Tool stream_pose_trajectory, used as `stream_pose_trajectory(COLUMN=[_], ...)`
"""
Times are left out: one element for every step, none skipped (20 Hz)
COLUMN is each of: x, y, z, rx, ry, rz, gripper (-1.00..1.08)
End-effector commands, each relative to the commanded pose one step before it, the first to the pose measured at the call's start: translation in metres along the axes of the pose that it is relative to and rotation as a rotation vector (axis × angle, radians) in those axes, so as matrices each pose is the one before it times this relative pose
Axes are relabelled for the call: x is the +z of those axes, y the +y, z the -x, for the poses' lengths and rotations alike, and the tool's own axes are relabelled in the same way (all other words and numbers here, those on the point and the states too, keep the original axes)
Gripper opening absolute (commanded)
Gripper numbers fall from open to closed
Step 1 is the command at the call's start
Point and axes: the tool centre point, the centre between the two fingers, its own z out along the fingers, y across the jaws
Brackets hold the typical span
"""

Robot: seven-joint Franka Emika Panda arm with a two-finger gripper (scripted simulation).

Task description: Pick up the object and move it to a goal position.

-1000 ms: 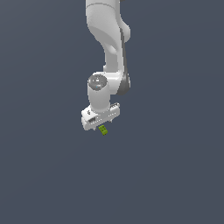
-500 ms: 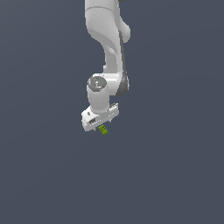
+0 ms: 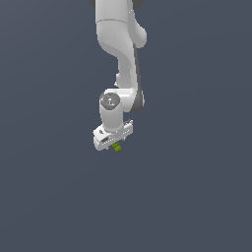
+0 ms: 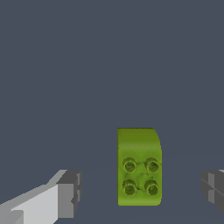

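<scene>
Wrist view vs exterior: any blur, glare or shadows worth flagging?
Wrist view: sharp, flat lighting, no glare; the lime-green studded block shows soft shading at the studs, no cast shadow on the plain grey ground; the grey finger pads are cut off by the frame edge. Exterior view: crisp but the block is tiny under the white gripper, details unreadable.

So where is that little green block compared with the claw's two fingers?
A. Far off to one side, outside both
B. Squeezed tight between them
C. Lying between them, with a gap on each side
C: in the wrist view the green block lies between the fingers of the open gripper, with bare floor on both sides.
</scene>
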Motion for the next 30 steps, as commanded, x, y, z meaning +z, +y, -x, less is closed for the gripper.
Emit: stream_pose_trajectory(x=[0.01164, 0.00324, 0.00259, 0.00193, 0.00132, 0.00075, 0.00024, 0.00000, 0.00000, 0.00000, 0.00000, 0.00000, 0.00000, 0.00000, 0.00000, 0.00000, 0.00000, -0.00013, -0.00022, -0.00067, -0.00112, -0.00156, -0.00199, -0.00241, -0.00281, -0.00321, -0.00359, -0.00393, -0.00423, -0.00448], y=[-0.00021, -0.00013, 0.00020, 0.00021, 0.00019, 0.00014, 0.00005, 0.00000, 0.00000, 0.00000, 0.00000, 0.00000, 0.00000, 0.00000, 0.00000, 0.00000, 0.00000, 0.00008, -0.00017, -0.00050, -0.00083, -0.00116, -0.00147, -0.00177, -0.00206, -0.00234, -0.00261, -0.00284, -0.00303, -0.00320], z=[0.00042, -0.00019, -0.00003, -0.00010, -0.00014, -0.00012, -0.00005, 0.00000, 0.00000, 0.00000, 0.00000, 0.00000, 0.00000, 0.00000, 0.00000, 0.00000, 0.00000, -0.00002, -0.00035, -0.00104, -0.00174, -0.00242, -0.00309, -0.00376, -0.00441, -0.00504, -0.00565, -0.00621, -0.00669, -0.00711], rx=[-0.00099, -0.00069, 0.00000, 0.00000, 0.00000, 0.00000, 0.00000, 0.00000, 0.00000, 0.00000, 0.00000, 0.00000, 0.00000, 0.00000, 0.00000, 0.00000, 0.00000, 0.00000, 0.00000, 0.00000, 0.00000, 0.00000, 0.00000, 0.00000, 0.00000, 0.00000, 0.00000, 0.00000, 0.00000, 0.00000], ry=[-0.00015, 0.00004, 0.00000, 0.00000, 0.00000, 0.00000, 0.00000, 0.00000, 0.00000, 0.00000, 0.00000, 0.00000, 0.00000, 0.00000, 0.00000, 0.00000, 0.00000, 0.00000, 0.00000, 0.00000, 0.00000, 0.00000, 0.00000, 0.00000, 0.00000, 0.00000, 0.00000, 0.00000, 0.00000, 0.00000], rz=[-0.00013, 0.00004, 0.00000, 0.00000, 0.00000, 0.00000, 0.00000, 0.00000, 0.00000, 0.00000, 0.00000, 0.00000, 0.00000, 0.00000, 0.00000, 0.00000, 0.00000, 0.00000, 0.00000, 0.00000, 0.00000, 0.00000, 0.00000, 0.00000, 0.00000, 0.00000, 0.00000, 0.00000, 0.00000, 0.00000], gripper=[1.00, 1.00, 1.00, 1.00, 1.00, 1.00, 1.00, -1.00, -1.00, -1.00, -1.00, -1.00, -1.00, -1.00, -1.00, -1.00, -1.00, -1.00, -1.00, -1.00, -1.00, -1.00, -1.00, -1.00, -1.00, -1.00, -1.00, -1.00, -1.00, -1.00])
